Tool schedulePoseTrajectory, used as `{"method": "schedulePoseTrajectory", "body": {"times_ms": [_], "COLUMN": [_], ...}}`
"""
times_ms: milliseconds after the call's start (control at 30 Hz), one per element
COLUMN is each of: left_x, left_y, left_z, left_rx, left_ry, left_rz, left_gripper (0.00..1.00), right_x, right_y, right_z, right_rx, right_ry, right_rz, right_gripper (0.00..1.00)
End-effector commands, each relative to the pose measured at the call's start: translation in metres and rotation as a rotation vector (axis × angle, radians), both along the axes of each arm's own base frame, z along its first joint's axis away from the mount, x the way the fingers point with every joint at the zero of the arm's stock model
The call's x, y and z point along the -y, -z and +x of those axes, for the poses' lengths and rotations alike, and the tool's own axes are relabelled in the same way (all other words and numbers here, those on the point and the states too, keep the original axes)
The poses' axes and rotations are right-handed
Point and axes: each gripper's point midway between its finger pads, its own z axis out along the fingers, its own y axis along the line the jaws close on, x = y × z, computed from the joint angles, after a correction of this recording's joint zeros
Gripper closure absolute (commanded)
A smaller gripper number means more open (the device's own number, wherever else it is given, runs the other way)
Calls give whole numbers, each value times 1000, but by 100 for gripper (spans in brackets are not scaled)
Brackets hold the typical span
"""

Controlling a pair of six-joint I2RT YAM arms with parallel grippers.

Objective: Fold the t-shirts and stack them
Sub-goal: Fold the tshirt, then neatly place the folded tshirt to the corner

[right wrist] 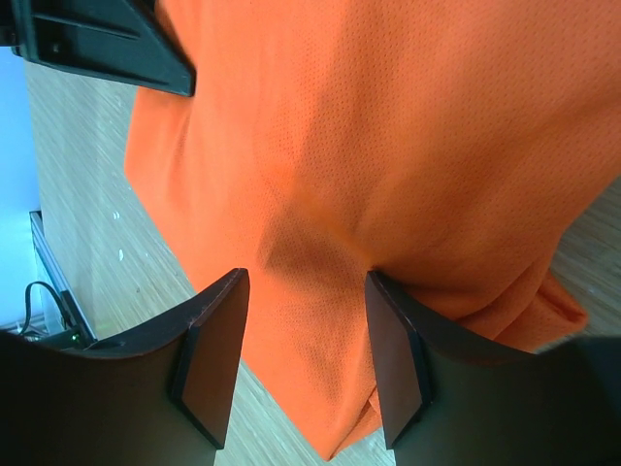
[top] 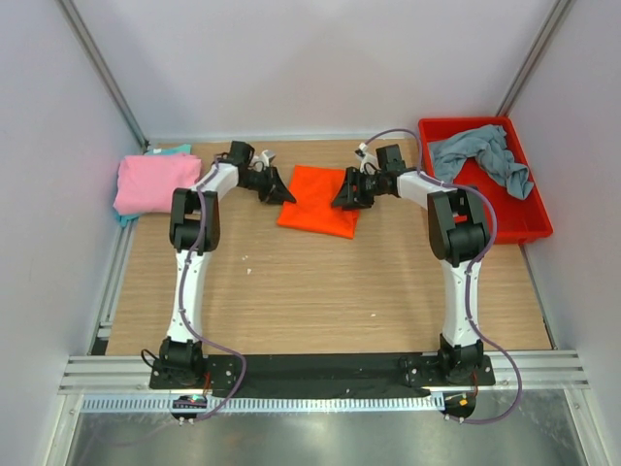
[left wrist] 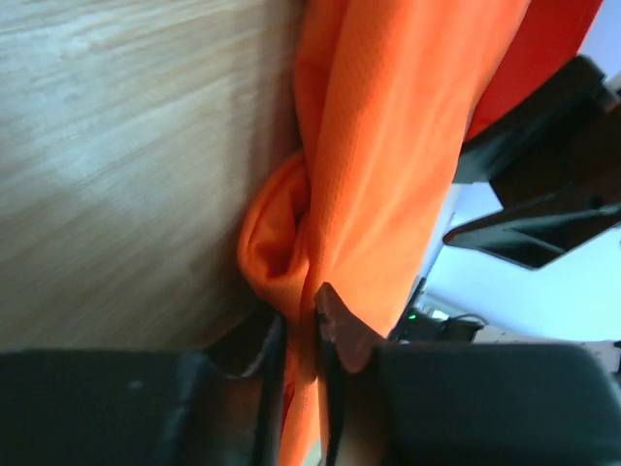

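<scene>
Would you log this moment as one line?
left hand: shut on orange t-shirt | right hand: open over it | pink t-shirt: folded | grey-blue t-shirt: in red bin

Plain pale walls (top: 320, 58) enclose a light wooden table (top: 320, 291).

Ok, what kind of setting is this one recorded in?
Probably a lab test cell rather than a home: a bare wooden tabletop boxed in by plain white panels, with aluminium rails along the near edge.
</scene>
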Motion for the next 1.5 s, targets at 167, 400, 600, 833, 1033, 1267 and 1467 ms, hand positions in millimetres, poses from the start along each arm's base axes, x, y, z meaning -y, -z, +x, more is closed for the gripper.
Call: {"method": "schedulePoseTrajectory", "body": {"times_ms": [167, 400, 600, 833, 1033, 1267, 1467], "left_x": [13, -17, -62, -133, -208, -256, -262], "left_y": [-7, -75, -111, -121, -144, -162, -166], "left_z": [-8, -37, -50, -50, -29, -11, -12], "left_rx": [3, 175, 224, 265, 329, 395, 394], "left_ry": [29, 127, 146, 110, 24, -55, -97], "left_rz": [-51, 168, 342, 592, 821, 972, 950], "left_gripper": [100, 100, 100, 100, 100, 100, 100], "right_x": [12, 83, 124, 147, 158, 160, 162], "right_y": [-45, -153, -244, -265, -265, -259, -258], "right_z": [1, -16, -74, -140, -174, -181, -181], "right_rx": [126, 490, 777, 791, 864, 858, 849], "right_ry": [-20, 145, 271, 272, 309, 313, 315], "right_rz": [-51, -322, -394, -447, -419, -383, -361], "right_gripper": [43, 40, 16, 14, 11, 11, 11]}}
